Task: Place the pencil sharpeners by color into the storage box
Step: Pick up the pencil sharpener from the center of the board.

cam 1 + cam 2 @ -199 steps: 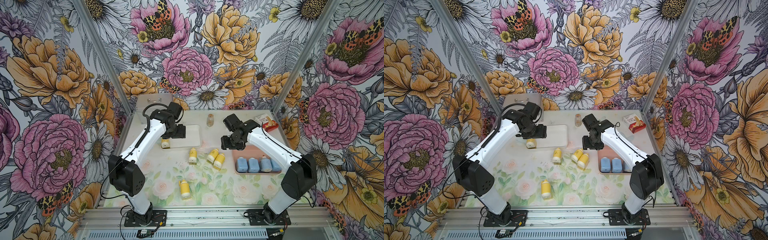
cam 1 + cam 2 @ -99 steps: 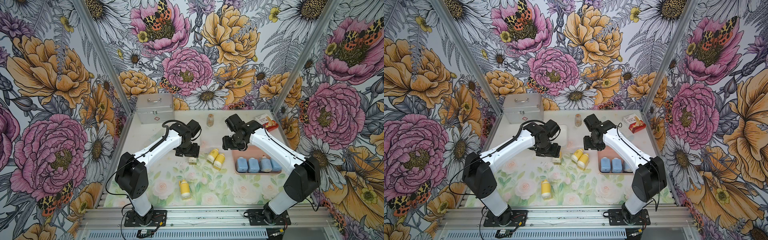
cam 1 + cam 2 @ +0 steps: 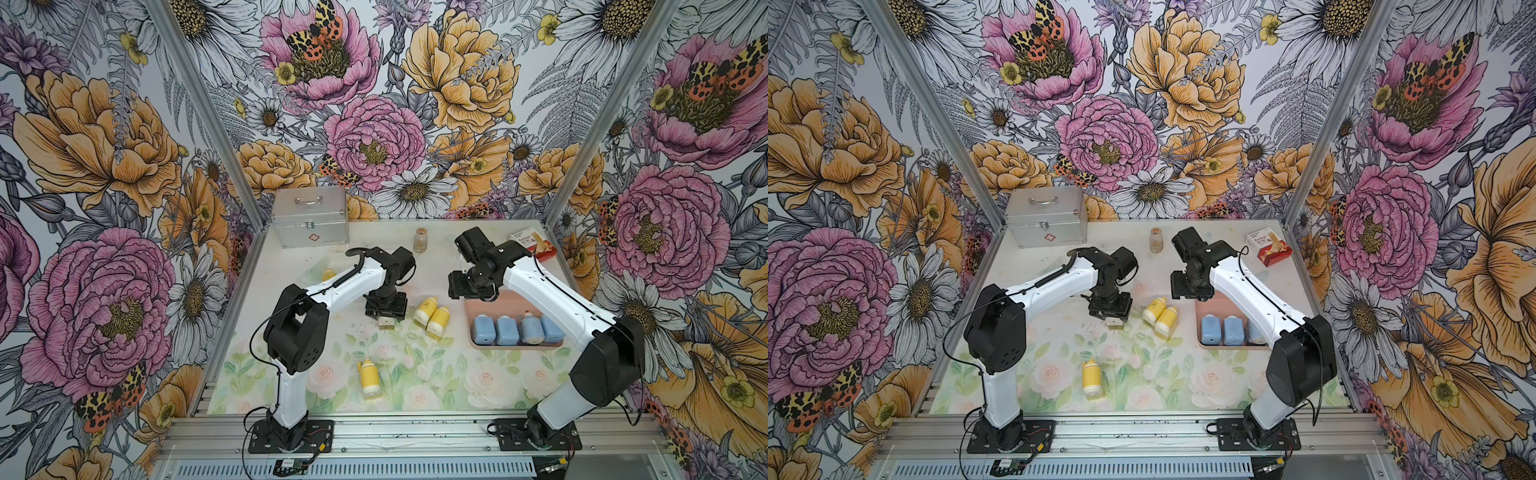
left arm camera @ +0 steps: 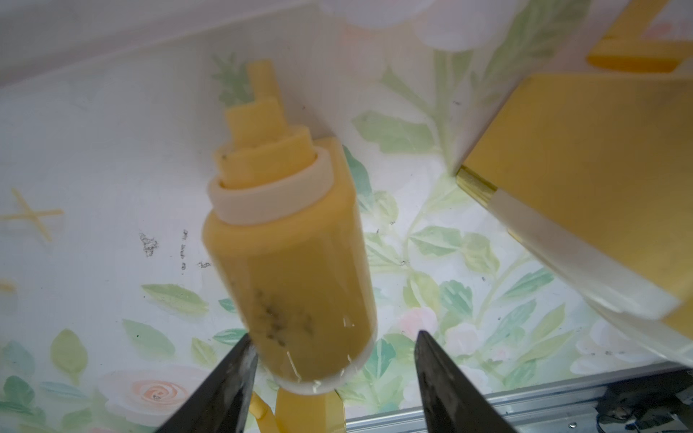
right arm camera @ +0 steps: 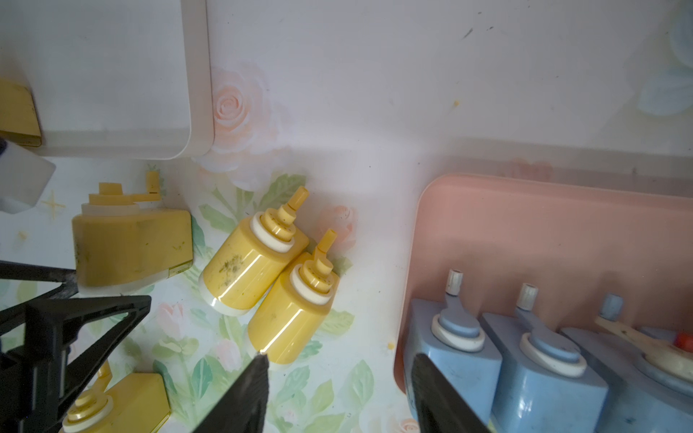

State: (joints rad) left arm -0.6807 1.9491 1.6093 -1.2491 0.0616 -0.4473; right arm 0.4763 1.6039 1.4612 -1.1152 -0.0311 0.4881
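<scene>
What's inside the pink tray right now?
Four light blue pencil sharpeners lie side by side in the pink tray, toward its near edge. The right arm hides its far right corner.

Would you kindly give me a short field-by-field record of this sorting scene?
blue sharpeners: four in a row in the pink tray
yellow pair: lying side by side, touching, beside that tray
front yellow sharpener: lying alone on the mat
left pincer: open, straddling the middle yellow sharpener's base
right pincer: open, empty
</scene>
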